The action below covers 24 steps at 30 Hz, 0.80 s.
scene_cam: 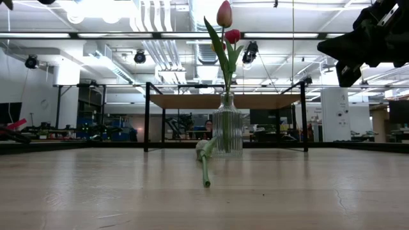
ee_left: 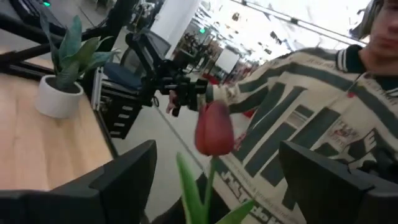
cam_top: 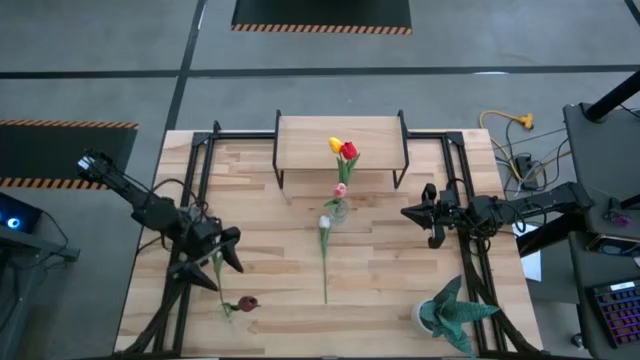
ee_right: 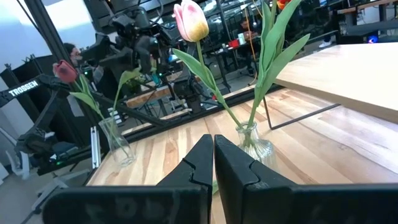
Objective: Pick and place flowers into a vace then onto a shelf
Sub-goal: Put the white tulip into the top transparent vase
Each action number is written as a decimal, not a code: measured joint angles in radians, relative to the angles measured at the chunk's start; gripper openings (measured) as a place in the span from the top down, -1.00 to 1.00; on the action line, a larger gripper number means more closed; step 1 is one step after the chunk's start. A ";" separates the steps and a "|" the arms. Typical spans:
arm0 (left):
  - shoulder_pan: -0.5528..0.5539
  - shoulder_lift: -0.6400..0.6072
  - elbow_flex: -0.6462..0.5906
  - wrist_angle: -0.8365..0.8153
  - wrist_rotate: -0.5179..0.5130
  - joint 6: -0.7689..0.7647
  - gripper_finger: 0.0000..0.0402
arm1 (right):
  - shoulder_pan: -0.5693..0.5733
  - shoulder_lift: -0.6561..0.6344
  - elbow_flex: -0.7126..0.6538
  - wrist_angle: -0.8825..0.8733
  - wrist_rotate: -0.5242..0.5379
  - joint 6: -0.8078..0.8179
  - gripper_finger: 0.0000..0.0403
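While level and high, left gripper point(cam_top: 213, 262) spread | maroon tulip point(cam_top: 246, 303) apparently released.

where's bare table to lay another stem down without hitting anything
Bare planks lie between the white tulip lying mid-table and the right gripper, down to the potted plant. Crowded: around the glass vase before the shelf, and at the open left gripper straddling the maroon tulip.

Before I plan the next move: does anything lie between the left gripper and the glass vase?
Only the white tulip, lying flat beside the vase, on the side of the left gripper. A raised path would probably clear it.
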 joint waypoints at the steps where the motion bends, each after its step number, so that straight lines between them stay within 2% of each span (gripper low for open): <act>1: 0.000 -0.002 0.000 0.006 0.000 -0.003 -0.59 | 0.000 0.000 0.000 0.000 0.000 0.000 0.96; 14: 0.000 -0.022 0.000 0.016 0.035 -0.096 -0.59 | 0.000 0.000 0.000 -0.009 0.000 0.000 0.96; 20: 0.000 -0.030 0.021 0.019 0.054 -0.230 -0.59 | 0.000 0.001 0.000 -0.016 0.000 0.000 0.96; 24: 0.000 -0.030 0.048 0.018 0.067 -0.252 -0.59 | 0.000 0.001 0.000 -0.018 0.000 0.000 0.96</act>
